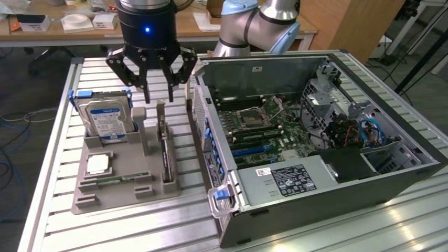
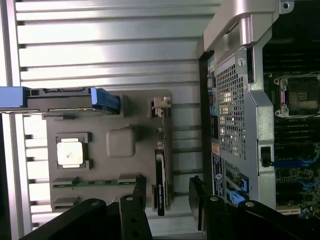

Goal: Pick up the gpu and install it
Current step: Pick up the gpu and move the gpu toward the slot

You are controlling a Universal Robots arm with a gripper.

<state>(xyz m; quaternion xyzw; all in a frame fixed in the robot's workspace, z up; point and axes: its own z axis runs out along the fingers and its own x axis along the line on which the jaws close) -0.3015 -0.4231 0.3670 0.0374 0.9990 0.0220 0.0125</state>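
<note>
This was a robotics lab: a robot arm [image 1: 246, 26] stood at a slatted metal table [image 1: 105, 231] bearing an opened computer case [image 1: 315, 220] and parts tray [image 1: 119, 198], with cluttered wooden desks [image 1: 188, 29] and floor cables [image 1: 14, 122] behind.

gpu [image 1: 167, 157]: black, plain.
gripper [image 1: 159, 98]: black; blue light on the body.
tray [image 1: 119, 202]: plain grey.
drive [image 1: 105, 119]: silver; blue-white label; blue carrier tabs.
cpu [image 1: 98, 164]: silver top, grey surround.
memory [image 1: 112, 181]: green.
table [image 1: 140, 226]: silver, ribbed in parallel slats.
case [image 1: 301, 220]: dark grey; blue latches; perforated silver grille.
board [image 1: 280, 128]: green, with black and blue slots.
arm [image 1: 245, 26]: silver with light blue caps.
</note>
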